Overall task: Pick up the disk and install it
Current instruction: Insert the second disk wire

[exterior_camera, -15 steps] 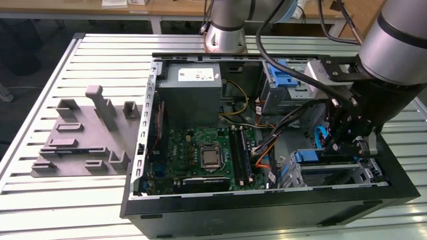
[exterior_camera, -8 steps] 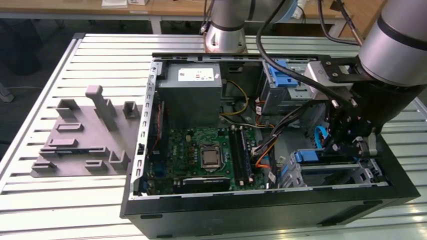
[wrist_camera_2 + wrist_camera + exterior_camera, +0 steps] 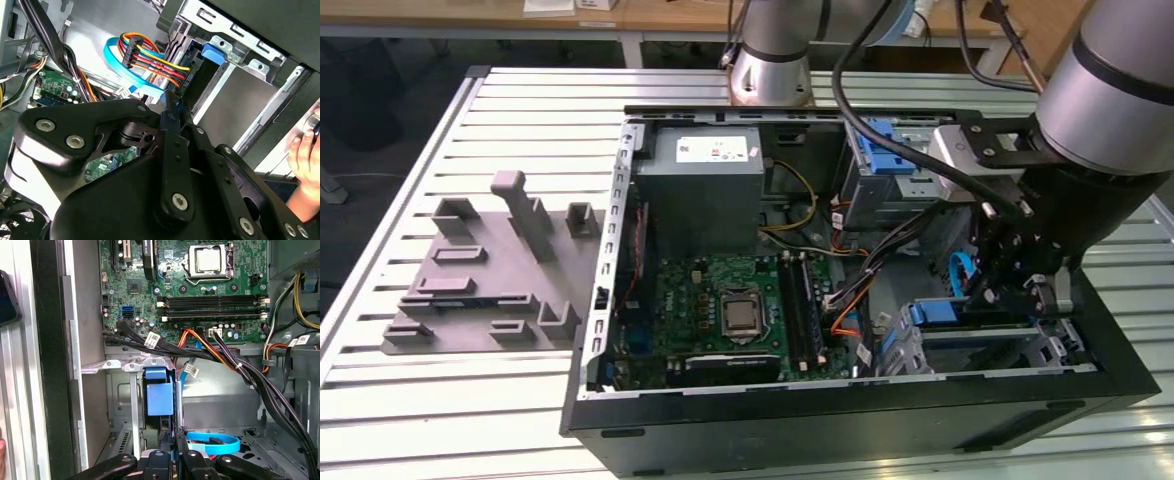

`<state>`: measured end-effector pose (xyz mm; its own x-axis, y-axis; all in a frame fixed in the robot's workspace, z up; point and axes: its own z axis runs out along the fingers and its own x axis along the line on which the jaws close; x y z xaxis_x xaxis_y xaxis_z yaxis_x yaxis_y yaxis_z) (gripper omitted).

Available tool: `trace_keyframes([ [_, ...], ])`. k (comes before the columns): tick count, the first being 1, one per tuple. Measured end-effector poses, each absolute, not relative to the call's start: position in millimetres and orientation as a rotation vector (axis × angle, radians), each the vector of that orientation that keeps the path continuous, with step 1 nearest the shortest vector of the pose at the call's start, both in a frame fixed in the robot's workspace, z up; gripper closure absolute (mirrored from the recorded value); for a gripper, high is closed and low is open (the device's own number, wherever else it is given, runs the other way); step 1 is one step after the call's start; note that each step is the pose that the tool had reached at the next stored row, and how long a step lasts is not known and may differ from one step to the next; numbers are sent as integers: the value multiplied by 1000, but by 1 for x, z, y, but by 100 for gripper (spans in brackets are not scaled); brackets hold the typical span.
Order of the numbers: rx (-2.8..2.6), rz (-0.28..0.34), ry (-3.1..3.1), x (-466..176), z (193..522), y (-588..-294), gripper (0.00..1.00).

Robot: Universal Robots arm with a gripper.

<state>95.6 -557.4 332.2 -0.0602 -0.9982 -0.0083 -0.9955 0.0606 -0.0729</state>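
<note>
Blue plastic marks the disk: its carrier frame stands edge-on in the drive bay of an open computer case, directly ahead of the robot hand. In the first wrist view the hand's black fingers sit narrow, pinched on the near edge of the frame, so the disk looks held and partly seated in the bay. In the exterior view the hand reaches down into the case corner above the blue carrier.

Beyond the disk lies the green motherboard, with black cables and orange wires running across to the hand's side. A light blue data cable loops just beside the fingertips. In the second wrist view a person's hand rests near the case edge.

Judging from this, doing the step well means keeping the carrier square to the bay rails, pushing straight along them, and keeping the blue cable from being trapped under the frame. The case rests on a slatted metal counter.
</note>
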Motion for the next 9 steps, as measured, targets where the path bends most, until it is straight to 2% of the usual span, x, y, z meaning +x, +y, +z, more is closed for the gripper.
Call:
trace_keyframes([
  [9, -2114, -73, 2246, 96, 330, -557, 84],
])
